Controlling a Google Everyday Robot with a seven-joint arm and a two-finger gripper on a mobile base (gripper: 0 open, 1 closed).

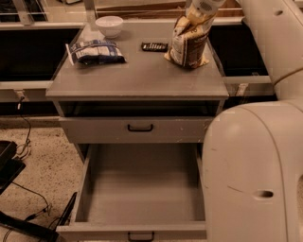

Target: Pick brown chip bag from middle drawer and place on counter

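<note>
Upper right: white gripper (202,7) atop the crinkly brown chip bag (188,45) on the flat grey counter (137,78). I cannot tell its grip. A leaning release could topple the bag.

The table (142,78) carries 4 things: 2 snack bags, 1 bowl and 1 small dark flat item (154,46). Of the 2 bags, 1 is the brown chip bag (189,45) and 1 is a blue-and-white bag (94,51). The 1 bowl (109,24) is white. Below the top are 2 handled drawers: 1 upper drawer (94,130), closed, and 1 middle drawer (142,189), pulled out. That makes 2 black handles, 1 per drawer. There is 1 claw (202,5), at the frame's top edge directly above the brown chip bag.
</note>
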